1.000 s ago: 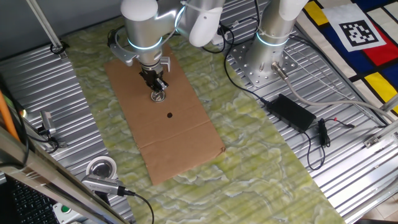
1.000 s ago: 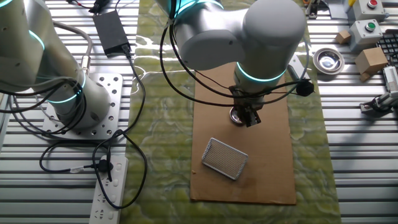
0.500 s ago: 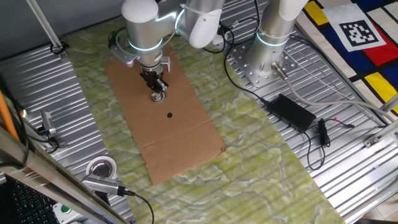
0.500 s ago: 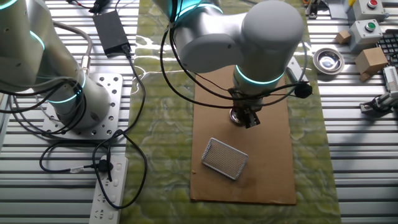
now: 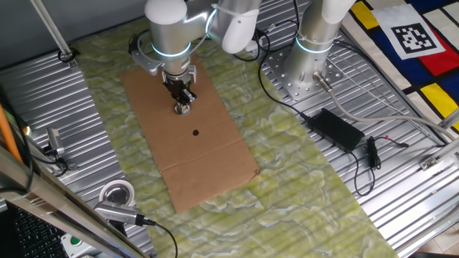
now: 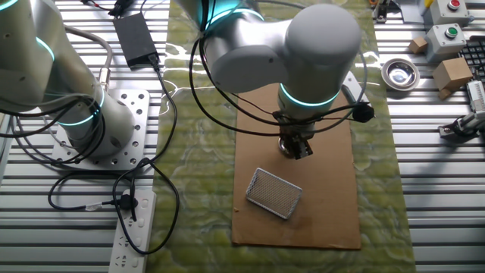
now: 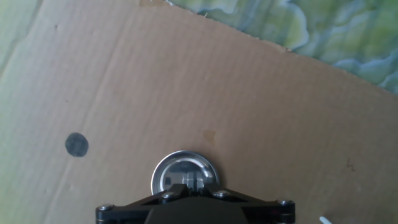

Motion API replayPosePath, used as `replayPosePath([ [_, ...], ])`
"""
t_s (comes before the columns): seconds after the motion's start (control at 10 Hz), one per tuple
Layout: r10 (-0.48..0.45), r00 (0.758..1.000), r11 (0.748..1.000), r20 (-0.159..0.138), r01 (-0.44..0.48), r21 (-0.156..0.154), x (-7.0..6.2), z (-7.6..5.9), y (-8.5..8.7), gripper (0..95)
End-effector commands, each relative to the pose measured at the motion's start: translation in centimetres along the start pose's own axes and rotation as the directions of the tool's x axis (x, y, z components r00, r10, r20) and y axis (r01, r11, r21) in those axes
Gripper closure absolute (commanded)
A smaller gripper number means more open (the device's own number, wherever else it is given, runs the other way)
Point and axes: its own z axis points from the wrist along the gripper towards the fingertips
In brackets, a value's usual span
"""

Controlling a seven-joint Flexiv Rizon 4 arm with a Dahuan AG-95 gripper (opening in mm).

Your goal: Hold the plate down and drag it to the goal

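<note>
1. From one fixed view, the gripper (image 5: 183, 106) points straight down onto the plate (image 5: 183, 110), which sits on the upper part of the cardboard sheet (image 5: 215, 172). That vertical stance suits pressing the plate flat so it slides, not lifts. The black dot (image 5: 196, 132), probably the goal, lies near, lower on the sheet.

2. From the other fixed view, the arm's bulk hides most of the plate (image 6: 289, 146); only a shiny sliver shows beside the gripper (image 6: 297, 149). A mesh rectangle (image 6: 274, 192) shows in front of the cardboard.

3. In the hand view, the plate (image 7: 185, 172) sits directly under the gripper (image 7: 193, 183), its near edge covered. The fingers look drawn together into one tip bearing on the plate's middle, though they are mostly out of frame. The dot (image 7: 76, 144) is off to the left, apart from the plate.
</note>
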Motion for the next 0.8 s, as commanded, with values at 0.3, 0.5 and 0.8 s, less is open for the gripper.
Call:
replayPosePath([
  [0.3, -0.012, 1.000, 1.000, 0.000, 0.012, 0.001, 0.5, 0.0, -0.6, 95.0],
  [0.5, -0.020, 1.000, 1.000, 0.000, 0.020, 0.001, 0.8, 0.0, -0.9, 95.0],
  [0.8, -0.033, 0.999, 0.999, 0.000, 0.033, 0.002, 1.3, 0.0, -1.2, 95.0],
])
